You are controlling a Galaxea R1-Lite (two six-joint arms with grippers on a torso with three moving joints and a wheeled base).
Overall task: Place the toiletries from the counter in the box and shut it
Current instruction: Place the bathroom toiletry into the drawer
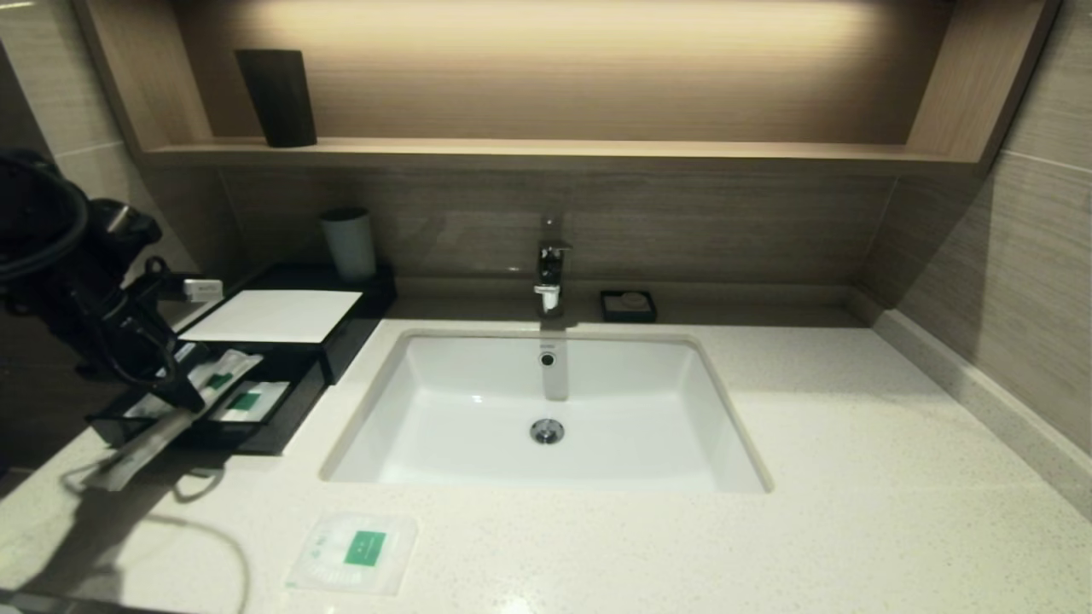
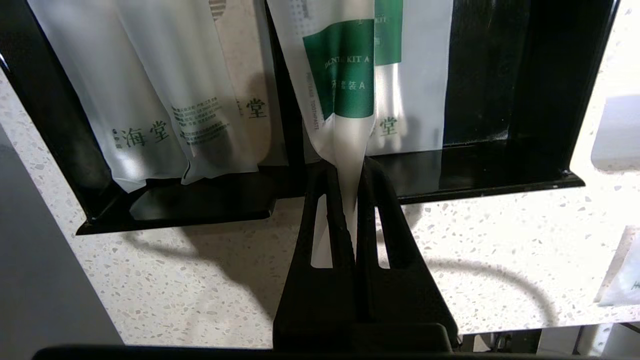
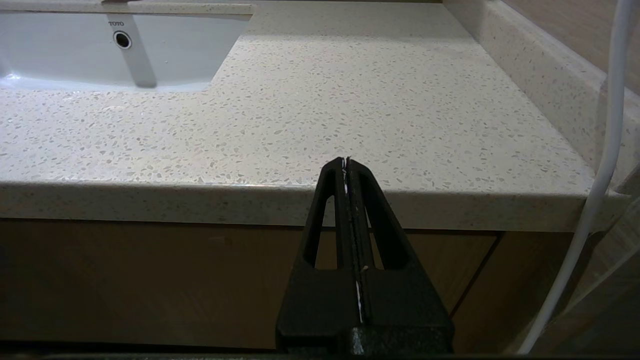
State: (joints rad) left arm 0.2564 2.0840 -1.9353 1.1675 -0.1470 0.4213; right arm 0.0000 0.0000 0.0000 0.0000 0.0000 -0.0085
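My left end effector is squeezed tight on the long slim packet. Its two black fingers pinch the packet near its middle, with just the thin plastic between them. The packet has a green label on it. From my head camera, I see the left end effector at the left side of the counter, right at the front of the black box. The long slim packet sticks out past the front edge of the open drawer, and its far end reaches in over the drawer.

The drawer is pulled out. Other pale packets already lie inside it. One of them with a green label lies flat next to my end effector.

The flat square packet lies on the counter, near the front edge, in front of the white basin. Nothing touches it. It is well apart from the box.

My right end effector is pressed fully together and holds nothing. It hangs low, in front of the counter edge, off to the right side of the basin. I cannot see it from my head camera.
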